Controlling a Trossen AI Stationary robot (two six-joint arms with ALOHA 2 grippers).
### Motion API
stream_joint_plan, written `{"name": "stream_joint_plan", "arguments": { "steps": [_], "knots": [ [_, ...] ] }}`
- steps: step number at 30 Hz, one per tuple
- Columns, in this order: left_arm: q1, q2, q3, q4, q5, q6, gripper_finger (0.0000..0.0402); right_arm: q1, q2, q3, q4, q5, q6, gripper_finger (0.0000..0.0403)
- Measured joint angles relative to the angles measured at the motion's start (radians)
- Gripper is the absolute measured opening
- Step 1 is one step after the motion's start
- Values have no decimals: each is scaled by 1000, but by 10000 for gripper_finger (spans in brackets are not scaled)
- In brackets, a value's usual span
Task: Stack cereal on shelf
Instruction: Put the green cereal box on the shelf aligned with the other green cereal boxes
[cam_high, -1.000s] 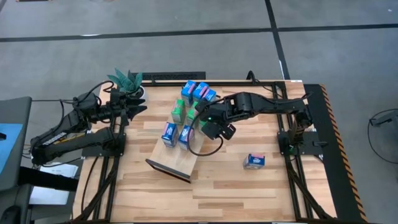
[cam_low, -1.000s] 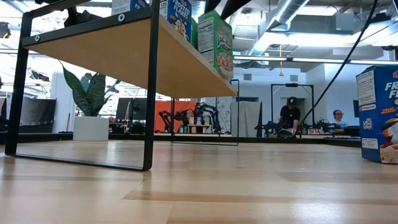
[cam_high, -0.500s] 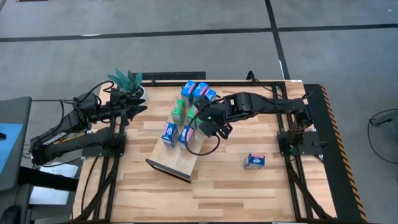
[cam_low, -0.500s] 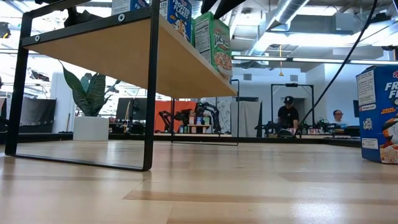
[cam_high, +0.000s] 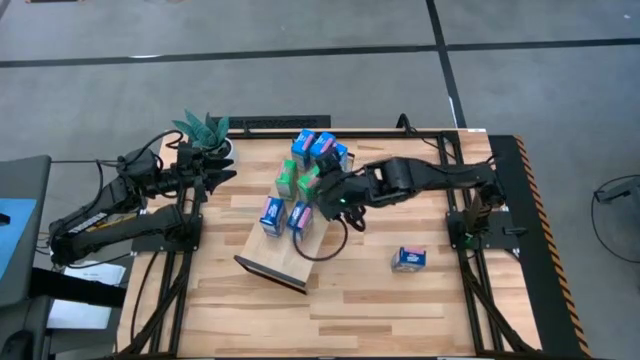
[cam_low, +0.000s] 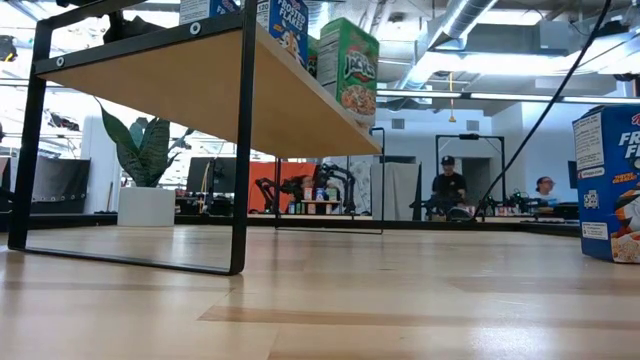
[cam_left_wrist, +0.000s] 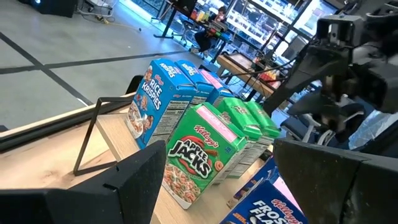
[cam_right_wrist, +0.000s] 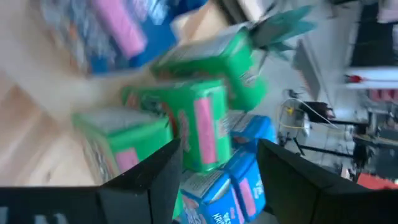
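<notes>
Cereal (cam_high: 309, 180) standing on shelf (cam_high: 285, 250), frame centre.
Green carton is by open right gripper (cam_high: 325, 195); neighbouring cartons could be toppled if crowded. Left gripper (cam_high: 215, 165) spread, idle.

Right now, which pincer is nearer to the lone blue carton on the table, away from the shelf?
The right. The right pincer is over the shelf, across open tabletop from the carton; the left pincer is beyond the shelf, near the plant.

Green cereal cartons (cam_left_wrist: 199, 152) and blue ones (cam_left_wrist: 158, 93) with pink tops; light-wood shelf (cam_high: 285, 258), dark ends.
</notes>
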Motion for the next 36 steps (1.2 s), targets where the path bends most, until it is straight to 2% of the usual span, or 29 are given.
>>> {"name": "stream_joint_plan", "arguments": {
  "steps": [3, 5, 8, 10, 12, 15, 20, 25, 27, 31, 36],
  "knots": [
    [0, 0, 0, 1, 0, -5, 286, 30, -20, -3, -42, 8, 198, 212],
    [0, 0, 0, 0, 0, -8, 286, 43, -25, 0, -60, -14, 396, 199],
    [0, 0, 0, 0, 2, -9, 286, 56, -36, -5, -179, -80, 691, 175],
    [0, 0, 0, 0, 2, -9, 286, 66, -40, -34, -204, -85, 860, 154],
    [0, 0, 0, 0, 2, -9, 286, 83, -39, -87, -233, -75, 950, 128],
    [0, 0, 0, 0, 3, -9, 286, 113, -36, -198, -199, -59, 992, 82],
    [0, 0, 0, 1, 3, 3, 286, 134, -78, -352, 15, -68, 996, 16],
    [0, 0, 0, 1, 3, 6, 286, 104, -233, -478, 161, -63, 1018, 19],
    [0, 0, 0, 1, 2, 14, 286, 78, -302, -554, 167, -63, 1052, 21],
    [0, 0, 0, 2, 2, 12, 286, 41, -428, -729, 333, -65, 1092, 10],
    [0, 0, 0, 2, 1, 7, 286, 26, -473, -917, 574, -92, 1092, 8]
  ]
}}
